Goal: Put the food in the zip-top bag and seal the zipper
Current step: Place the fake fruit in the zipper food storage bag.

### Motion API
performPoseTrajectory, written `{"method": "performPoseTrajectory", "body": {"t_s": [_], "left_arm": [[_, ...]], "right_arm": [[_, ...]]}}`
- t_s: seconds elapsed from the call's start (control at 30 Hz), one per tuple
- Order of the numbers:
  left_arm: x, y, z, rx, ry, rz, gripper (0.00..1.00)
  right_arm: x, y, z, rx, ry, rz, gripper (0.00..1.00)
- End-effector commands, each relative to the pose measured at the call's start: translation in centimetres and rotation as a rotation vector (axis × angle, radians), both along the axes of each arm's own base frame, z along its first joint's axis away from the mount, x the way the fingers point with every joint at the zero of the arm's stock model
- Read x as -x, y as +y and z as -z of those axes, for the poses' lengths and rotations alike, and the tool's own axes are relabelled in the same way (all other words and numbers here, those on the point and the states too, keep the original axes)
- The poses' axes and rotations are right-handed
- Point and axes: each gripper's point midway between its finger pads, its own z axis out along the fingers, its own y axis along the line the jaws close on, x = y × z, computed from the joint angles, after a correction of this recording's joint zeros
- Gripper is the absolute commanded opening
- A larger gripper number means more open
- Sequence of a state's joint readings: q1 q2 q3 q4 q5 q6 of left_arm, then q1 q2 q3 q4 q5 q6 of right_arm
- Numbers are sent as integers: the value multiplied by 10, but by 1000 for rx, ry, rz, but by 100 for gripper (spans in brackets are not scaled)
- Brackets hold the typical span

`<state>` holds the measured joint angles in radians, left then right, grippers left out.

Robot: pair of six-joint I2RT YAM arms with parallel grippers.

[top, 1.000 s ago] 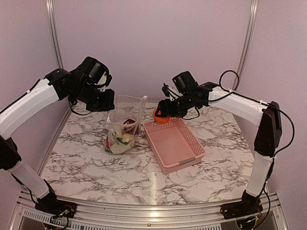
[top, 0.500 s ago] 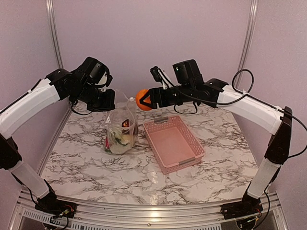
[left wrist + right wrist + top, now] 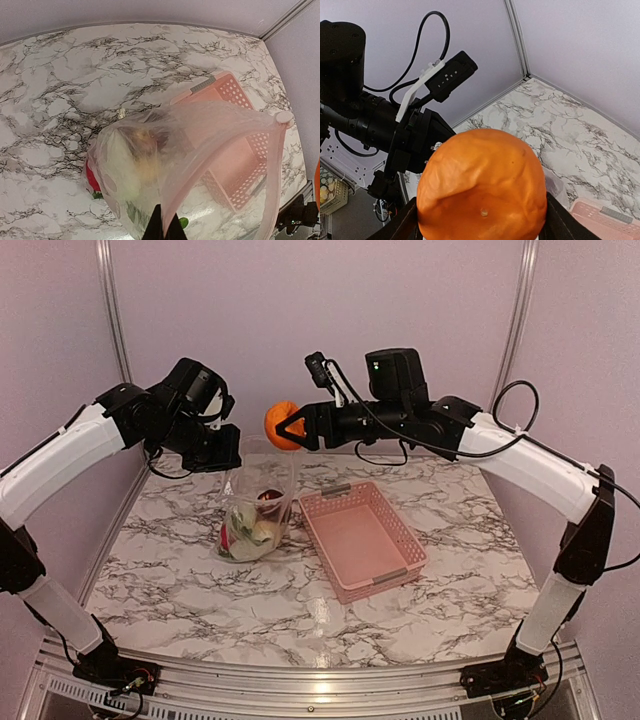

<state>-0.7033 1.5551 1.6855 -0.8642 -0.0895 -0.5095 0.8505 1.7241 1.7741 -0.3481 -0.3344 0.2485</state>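
1. Right fingers (image 3: 298, 427) clasp the orange ball (image 3: 279, 424) just above the zip-top bag (image 3: 256, 510), which stands on the bench (image 3: 200, 580).
2. Left fingers (image 3: 159, 226) pinch its rim; centre the ball over the mouth, then release low.

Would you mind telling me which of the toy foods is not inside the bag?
The orange ball, held aloft in the right arm's jaws near the zip-top bag; the other pieces lie inside it.
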Motion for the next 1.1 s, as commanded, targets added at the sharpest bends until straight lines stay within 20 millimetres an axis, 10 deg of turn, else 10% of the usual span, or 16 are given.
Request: {"method": "performPoseTrajectory", "body": {"t_s": [0.0, 0.6, 1.07], "left_arm": [[-5, 0, -1, 10, -4, -9, 0], [-9, 5, -2, 26, -3, -23, 0], [-16, 9, -11, 35, -43, -39, 0]], "right_arm": [[7, 10, -16, -35, -35, -44, 62], [-4, 35, 49, 153, 25, -15, 71], [-6, 36, 36, 180, 5, -36, 93]]}}
